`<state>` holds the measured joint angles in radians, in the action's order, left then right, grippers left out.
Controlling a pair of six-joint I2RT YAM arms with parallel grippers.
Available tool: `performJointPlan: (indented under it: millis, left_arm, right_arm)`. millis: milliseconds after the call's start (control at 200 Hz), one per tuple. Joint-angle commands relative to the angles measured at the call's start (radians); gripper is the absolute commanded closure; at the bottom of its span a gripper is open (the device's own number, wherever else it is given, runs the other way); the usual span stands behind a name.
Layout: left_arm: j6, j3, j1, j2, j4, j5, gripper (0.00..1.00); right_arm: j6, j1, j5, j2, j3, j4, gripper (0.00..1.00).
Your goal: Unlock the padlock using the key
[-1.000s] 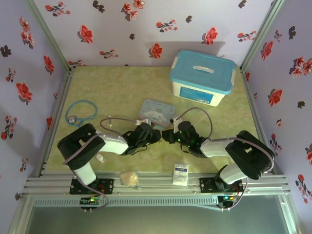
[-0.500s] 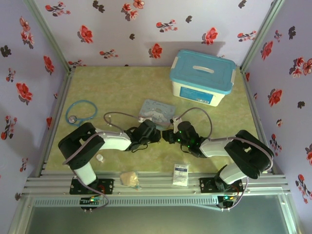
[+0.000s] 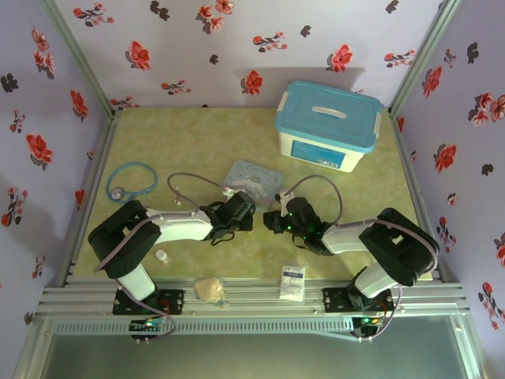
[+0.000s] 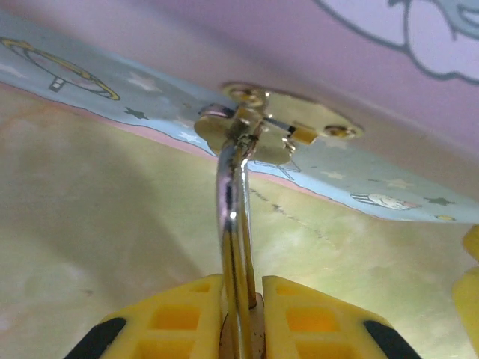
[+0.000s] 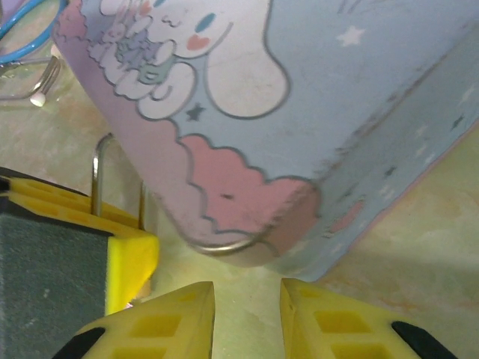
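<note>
Pinches the thin silvery metal shackle of the small padlock (image 4: 232,194) with the left claw (image 4: 243,288), yellow pads pressed tight on both sides. Holds the loop upright, its top against the gold-coloured metal clasp (image 4: 292,129) on the edge of the pale-blue cartoon-printed tin (image 5: 337,90), low over the mottled green tabletop (image 3: 197,134). Hovers with the right claw (image 5: 245,310) just beside the tin's rounded corner, yellow fingers slightly spread.

Top view bright, evenly lit, soft shadows. Wrist views blurred up close; tin (image 5: 337,90) soft-edged, glare streak on padlock (image 4: 233,217) beside it.
</note>
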<state>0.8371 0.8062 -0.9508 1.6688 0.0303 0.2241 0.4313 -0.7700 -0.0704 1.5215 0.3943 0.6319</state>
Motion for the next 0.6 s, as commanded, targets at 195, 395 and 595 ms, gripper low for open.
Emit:
performJointPlan:
  millis: [195,395,595]
  left_arm:
    - [-0.124,0.111,-0.033,0.089,0.467,0.188,0.85]
    - [-0.139,0.173,-0.063,0.142,0.51,0.231,0.82]
    - [-0.134,0.206,-0.09,0.166,0.517,0.235,0.72]
  right_arm:
    - [0.021,0.002,0.023,0.016,0.011,0.034,0.71]
    - [0.036,0.002,0.052,0.027,0.018,0.041,0.71]
    - [0.052,-0.003,0.054,0.044,0.024,0.055,0.72]
